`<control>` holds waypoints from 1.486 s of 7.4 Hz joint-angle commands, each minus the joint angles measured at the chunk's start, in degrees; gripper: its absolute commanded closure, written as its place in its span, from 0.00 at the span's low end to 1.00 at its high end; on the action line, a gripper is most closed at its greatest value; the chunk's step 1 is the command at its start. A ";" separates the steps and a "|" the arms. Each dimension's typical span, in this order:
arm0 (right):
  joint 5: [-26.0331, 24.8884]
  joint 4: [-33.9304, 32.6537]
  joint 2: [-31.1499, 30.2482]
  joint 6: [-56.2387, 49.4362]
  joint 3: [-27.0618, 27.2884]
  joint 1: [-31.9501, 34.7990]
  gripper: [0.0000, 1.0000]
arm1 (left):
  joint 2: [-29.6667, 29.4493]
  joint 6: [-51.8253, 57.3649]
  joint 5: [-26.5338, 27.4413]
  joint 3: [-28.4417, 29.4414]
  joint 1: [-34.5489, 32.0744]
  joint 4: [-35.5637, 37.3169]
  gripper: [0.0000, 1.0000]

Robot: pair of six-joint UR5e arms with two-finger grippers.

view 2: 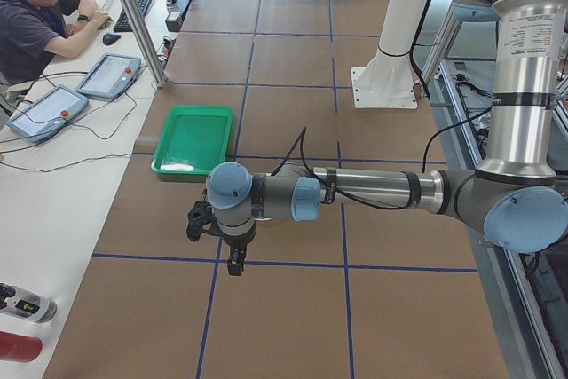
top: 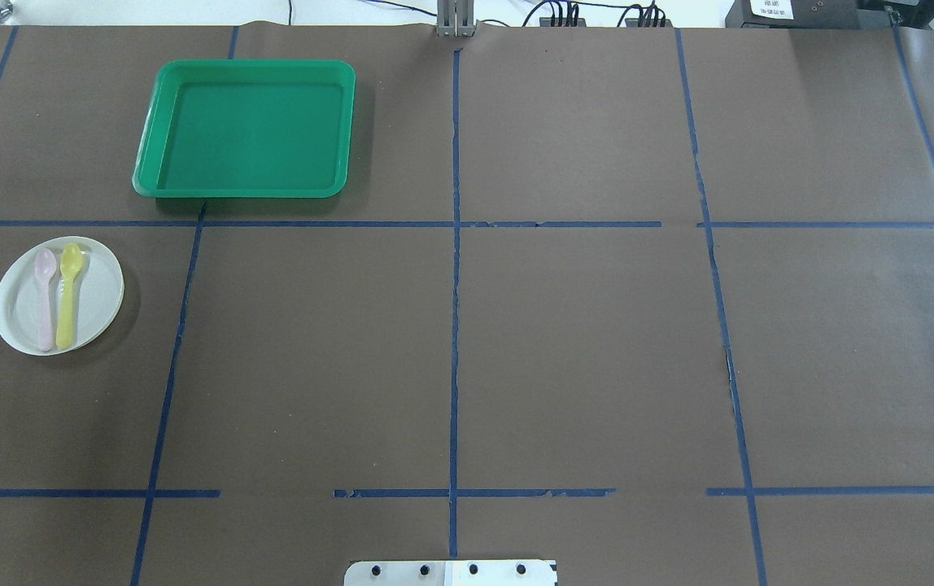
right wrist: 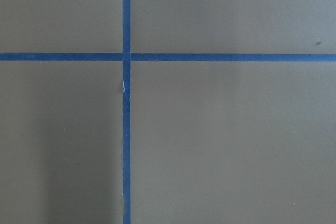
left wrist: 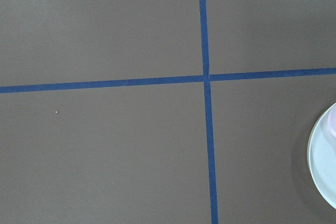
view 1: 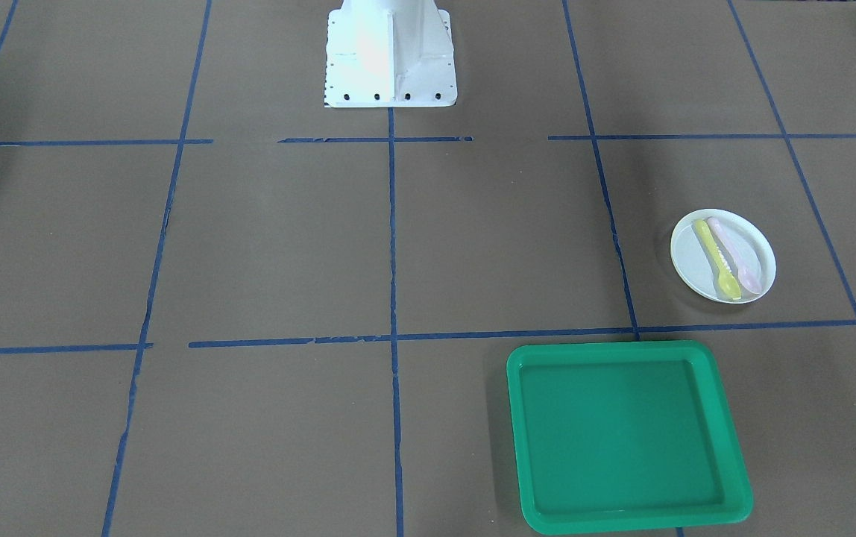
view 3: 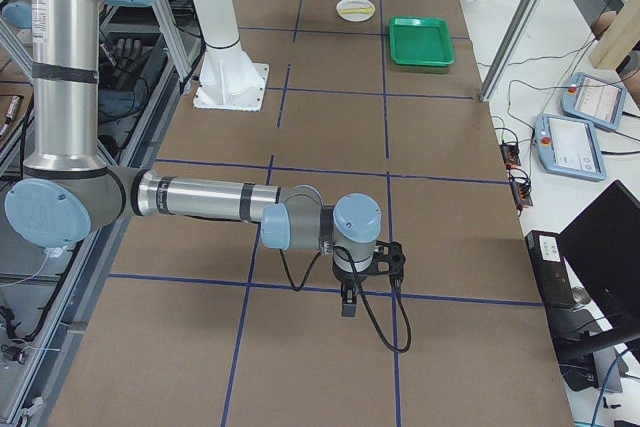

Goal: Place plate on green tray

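Note:
The small white plate (view 1: 687, 261) lies on the brown table, with a yellow spoon (view 1: 718, 257) and a pink spoon (view 1: 736, 253) on it. It also shows in the overhead view (top: 98, 293) at the left, and its edge shows in the left wrist view (left wrist: 324, 169). The green tray (view 1: 622, 432) lies empty beyond the plate in the overhead view (top: 247, 126). My left gripper (view 2: 233, 259) hangs above the table near the plate. My right gripper (view 3: 346, 303) hangs far from both. They show only in the side views, so I cannot tell if either is open or shut.
The white robot base (view 1: 389, 56) stands at the table's middle edge. Blue tape lines (top: 455, 325) cross the brown cover. An operator (view 2: 40, 15) sits at a side desk with two teach pendants (view 2: 106, 75).

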 commanded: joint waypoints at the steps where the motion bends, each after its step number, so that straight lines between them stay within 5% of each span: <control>1: 0.00 0.00 0.00 0.00 0.06 0.00 0.00 | -0.04 -15.09 -2.76 -0.27 9.19 -8.14 0.00; 3: 0.00 0.00 0.00 0.00 -0.03 0.00 0.00 | 0.83 -35.42 2.02 1.03 18.45 -21.93 0.00; 6: 0.00 0.00 0.00 0.09 0.06 0.00 0.00 | 0.75 -44.18 6.98 8.66 25.59 -34.08 0.00; 10: 0.00 0.09 0.00 0.00 -0.03 0.00 0.00 | 0.57 -48.08 7.69 10.36 31.84 -37.37 0.00; 11: 0.00 0.00 0.00 0.00 0.06 0.00 0.00 | 0.48 -47.90 7.69 10.36 32.46 -37.38 0.10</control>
